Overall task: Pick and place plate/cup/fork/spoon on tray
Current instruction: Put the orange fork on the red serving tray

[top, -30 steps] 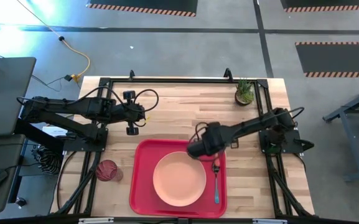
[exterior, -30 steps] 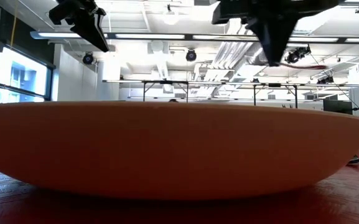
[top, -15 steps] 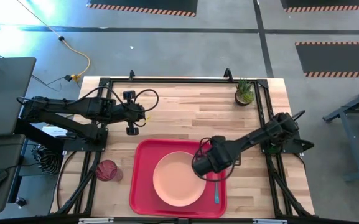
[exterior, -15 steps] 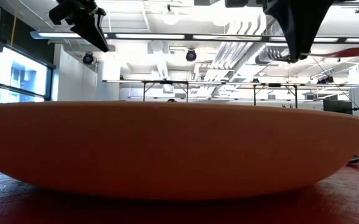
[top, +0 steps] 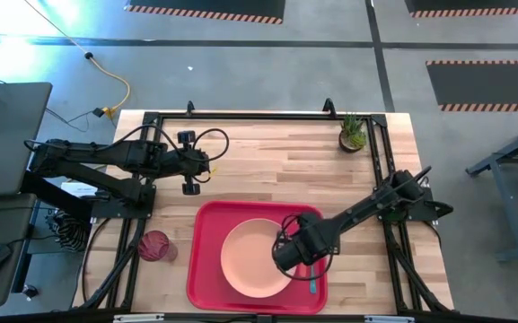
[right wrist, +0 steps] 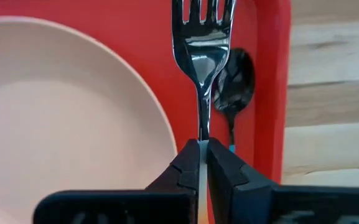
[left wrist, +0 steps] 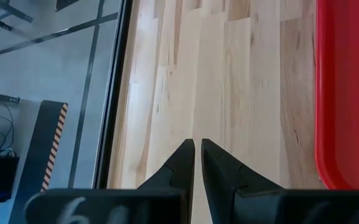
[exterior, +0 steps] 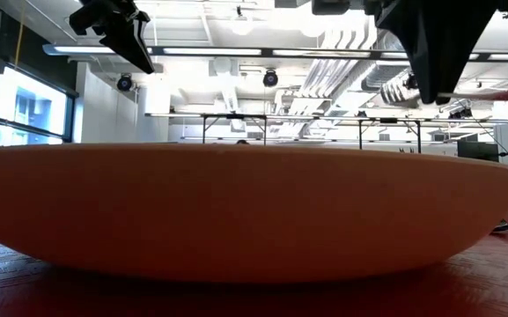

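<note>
Right wrist: fingers (right wrist: 211, 168) pinch fork (right wrist: 202, 37).

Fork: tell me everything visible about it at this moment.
The fork has shiny silver metal tines and neck; its pale handle shows between the fingers of the right gripper, which is shut on the neck. It is held over the tray, tines pointing away from the wrist, between the plate and the spoon lying by the tray's rim. Whether the tines touch the tray cannot be told. In the high view the gripper hides the fork.
</note>
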Controlling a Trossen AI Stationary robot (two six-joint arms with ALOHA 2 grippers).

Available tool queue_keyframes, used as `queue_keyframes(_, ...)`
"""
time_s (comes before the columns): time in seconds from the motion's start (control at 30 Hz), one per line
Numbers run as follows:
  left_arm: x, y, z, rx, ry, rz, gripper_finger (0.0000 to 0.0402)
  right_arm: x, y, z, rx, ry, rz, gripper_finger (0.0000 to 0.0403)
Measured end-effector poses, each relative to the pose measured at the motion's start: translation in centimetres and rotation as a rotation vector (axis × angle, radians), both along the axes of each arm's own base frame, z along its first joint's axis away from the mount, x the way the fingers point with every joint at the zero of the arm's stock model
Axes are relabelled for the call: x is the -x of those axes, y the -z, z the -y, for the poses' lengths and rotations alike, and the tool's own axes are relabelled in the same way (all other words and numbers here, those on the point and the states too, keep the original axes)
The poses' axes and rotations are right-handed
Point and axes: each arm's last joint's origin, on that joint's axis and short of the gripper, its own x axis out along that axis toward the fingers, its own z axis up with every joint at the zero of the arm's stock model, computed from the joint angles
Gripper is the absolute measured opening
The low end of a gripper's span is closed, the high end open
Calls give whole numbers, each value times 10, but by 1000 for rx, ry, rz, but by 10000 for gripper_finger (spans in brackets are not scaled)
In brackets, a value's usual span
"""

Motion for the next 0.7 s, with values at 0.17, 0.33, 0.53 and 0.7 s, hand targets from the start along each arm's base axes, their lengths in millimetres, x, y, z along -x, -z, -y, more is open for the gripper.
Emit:
queue_keyframes(0.17, 0, 0, 0, 0, 0, 0, 19, -6, 13, -7, -20, -8, -3, 0)
queue_keyframes(0.33, 0, 0, 0, 0, 0, 1, 19, -8, 21, -14, -49, -17, -13, 0)
queue_keyframes(0.53, 0, 0, 0, 0, 0, 1, 19, -11, 32, -25, -78, -27, -10, 0)
queue_keyframes(0.7, 0, 0, 0, 0, 0, 4, 19, -11, 40, -30, -106, -32, -43, 0)
